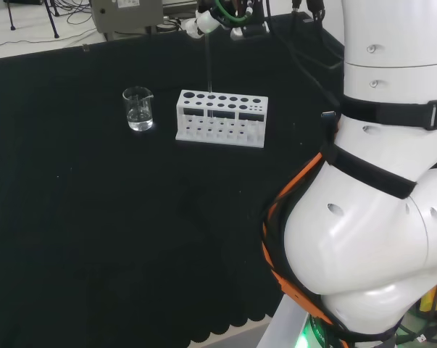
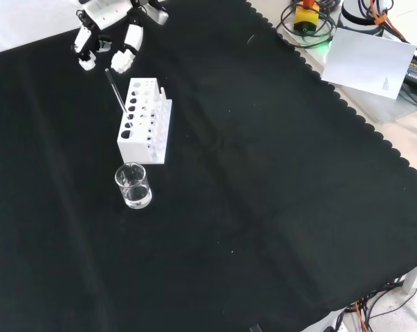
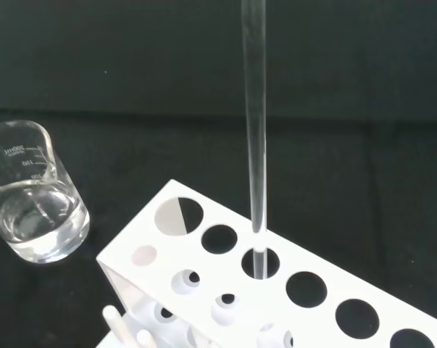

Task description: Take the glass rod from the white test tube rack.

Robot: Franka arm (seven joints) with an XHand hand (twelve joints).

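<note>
Glass rod (image 3: 256, 130) stands upright at upper left of the front view, its lower end in a hole of the white test tube rack (image 2: 144, 121), its top pinched by the hand (image 2: 111, 41). Beside the rack, a clear beaker (image 2: 133, 185) holds some clear liquid.

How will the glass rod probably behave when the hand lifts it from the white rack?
The glass rod looks thin, straight and clear, so it is probably stiff, light and fragile. Its smooth surface may be slippery. Its lower end stands in a hole of the rack, so a sideways pull could knock it against the rim.
</note>
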